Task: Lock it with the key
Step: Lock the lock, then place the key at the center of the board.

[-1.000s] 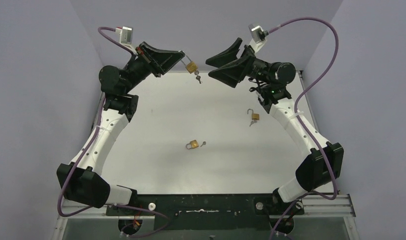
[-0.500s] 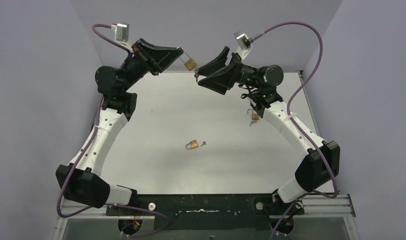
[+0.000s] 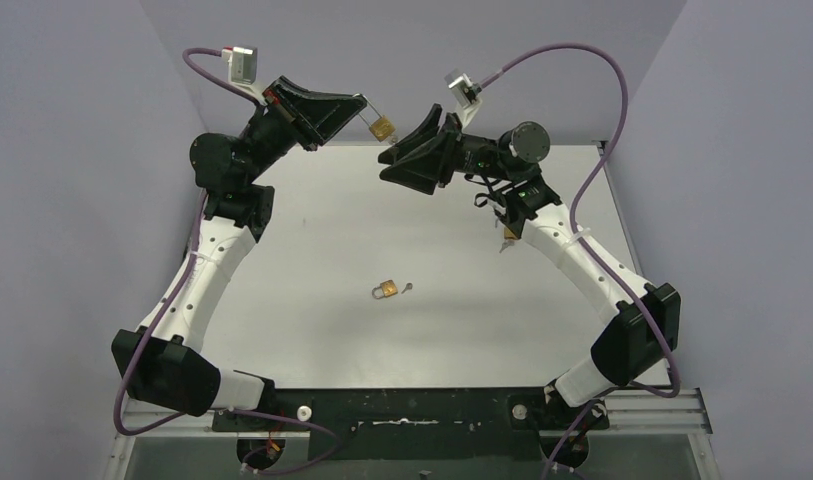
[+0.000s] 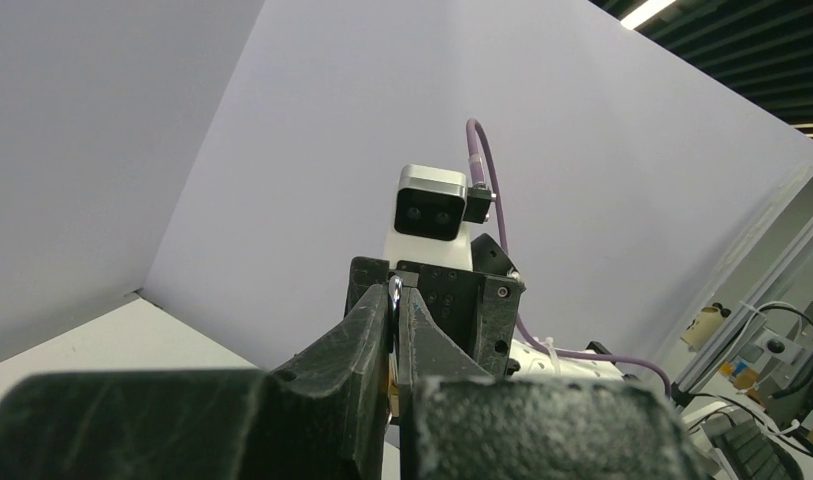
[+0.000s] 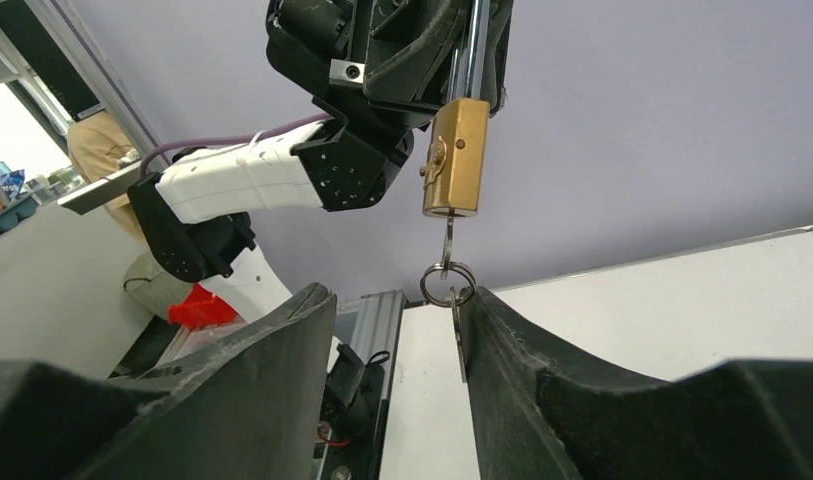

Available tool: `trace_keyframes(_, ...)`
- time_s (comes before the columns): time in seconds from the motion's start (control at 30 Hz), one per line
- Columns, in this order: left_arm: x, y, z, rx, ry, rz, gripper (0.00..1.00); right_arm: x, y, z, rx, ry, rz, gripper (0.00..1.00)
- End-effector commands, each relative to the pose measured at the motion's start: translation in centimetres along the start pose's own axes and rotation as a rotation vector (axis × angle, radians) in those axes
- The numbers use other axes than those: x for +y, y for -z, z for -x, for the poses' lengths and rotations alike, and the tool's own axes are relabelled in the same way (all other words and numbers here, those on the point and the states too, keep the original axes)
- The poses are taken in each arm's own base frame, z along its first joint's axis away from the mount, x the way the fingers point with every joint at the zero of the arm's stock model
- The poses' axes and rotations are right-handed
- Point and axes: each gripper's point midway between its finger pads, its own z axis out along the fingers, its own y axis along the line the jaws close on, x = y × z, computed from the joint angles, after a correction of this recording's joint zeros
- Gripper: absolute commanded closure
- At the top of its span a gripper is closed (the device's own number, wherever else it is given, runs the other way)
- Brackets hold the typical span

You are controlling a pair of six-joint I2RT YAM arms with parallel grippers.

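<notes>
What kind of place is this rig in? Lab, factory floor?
Likely a robotics lab cell: a white table boxed in by plain lavender walls, a brass padlock held aloft, and strip lights and cluttered benches beyond the panels.

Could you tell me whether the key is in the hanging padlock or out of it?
In: the key sits in the underside of the brass padlock and hangs from it.
</notes>
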Motion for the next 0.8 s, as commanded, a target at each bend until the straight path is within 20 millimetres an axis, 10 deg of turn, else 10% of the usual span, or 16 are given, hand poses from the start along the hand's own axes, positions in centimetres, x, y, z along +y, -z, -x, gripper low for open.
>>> trace_keyframes(0.0, -3.1, -0.3, 1.7, -0.039, -0.066, -0.081, 1.0, 2.4, -0.1, 3.0, -0.047, 0.118, 0.034, 0.53)
trace_keyframes(0.07, -2.9, -0.4, 1.7, -0.039, -0.066, -0.079, 1.0, 2.4, -0.1, 3.0, -0.043, 0.117, 0.033, 0.61)
trace_keyframes(0.17, -2.8, -0.5, 1.6, -0.038, -0.066, -0.08, 1.0, 2.1, -0.1, 2.9, -0.035, 0.11, 0.025, 1.0)
trace_keyframes(0.47, -0.8, -0.2, 2.5, -0.066, -0.079, -0.021, 1.0, -0.3, 3.6, 0.6, -0.025, 0.046, -0.099, 1.0)
trace_keyframes(0.63, 1.9, 0.3, 2.9, -0.088, -0.061, 0.052, 1.0, -4.0, 7.1, -6.0, 0.062, -0.048, -0.303, 1.0)
trace_keyframes(0.77, 7.8, 2.1, -0.6, -0.022, -0.012, 0.243, 1.0, -7.4, 9.2, -9.8, 0.101, -0.101, -0.474, 1.0)
